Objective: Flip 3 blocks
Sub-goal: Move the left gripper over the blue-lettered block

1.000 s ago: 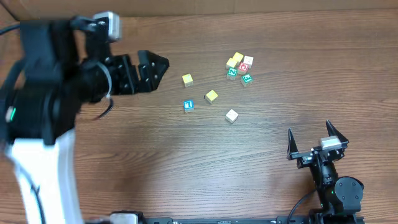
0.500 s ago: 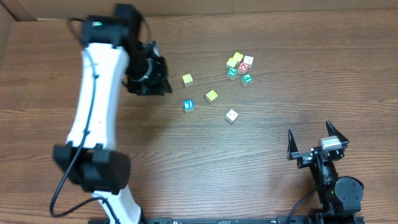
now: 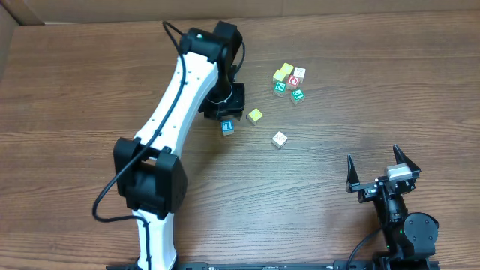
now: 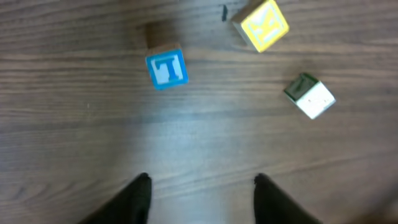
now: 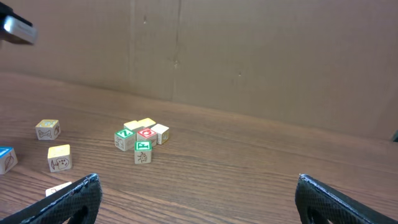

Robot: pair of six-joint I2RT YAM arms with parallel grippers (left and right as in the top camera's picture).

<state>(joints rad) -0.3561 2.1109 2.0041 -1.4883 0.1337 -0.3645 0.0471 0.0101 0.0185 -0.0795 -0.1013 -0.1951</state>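
Wood tbl [image 3: 360,97]: blue block [image 4: 166,68] T-up

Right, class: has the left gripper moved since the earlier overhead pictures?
Yes. The left gripper has swung right, from well left of the blue block to close beside it.

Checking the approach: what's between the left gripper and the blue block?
Only the bare wooden table, in the left wrist view, lies between the left gripper and the blue block.
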